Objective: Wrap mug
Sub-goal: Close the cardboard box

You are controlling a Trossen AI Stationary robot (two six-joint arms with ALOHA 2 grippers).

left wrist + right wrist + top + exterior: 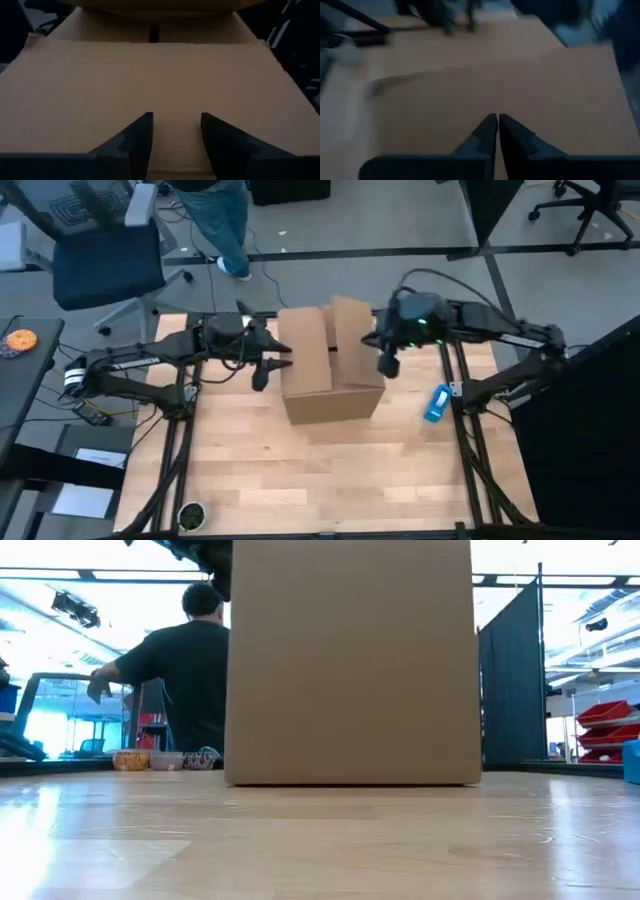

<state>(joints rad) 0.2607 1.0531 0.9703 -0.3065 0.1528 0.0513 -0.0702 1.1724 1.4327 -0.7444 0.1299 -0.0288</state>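
A brown cardboard box (330,385) stands in the middle of the table with its top flaps (318,330) raised; in the low view the box (350,660) fills the centre. The mug is out of view. My left gripper (268,367) is open at the box's left side, its fingers pointing at a cardboard flap (150,75). My right gripper (386,365) is shut at the box's upper right edge, above cardboard (470,105). My right gripper points its shut fingertips (492,125) down at the box's cardboard near its right edge; I cannot tell whether they touch it. My left gripper touches nothing that I can see.
A small blue object (437,402) lies on the table to the right of the box. A small round dark thing (190,515) sits at the near left corner. A person (190,670) stands beyond the far edge, beside an office chair (105,255).
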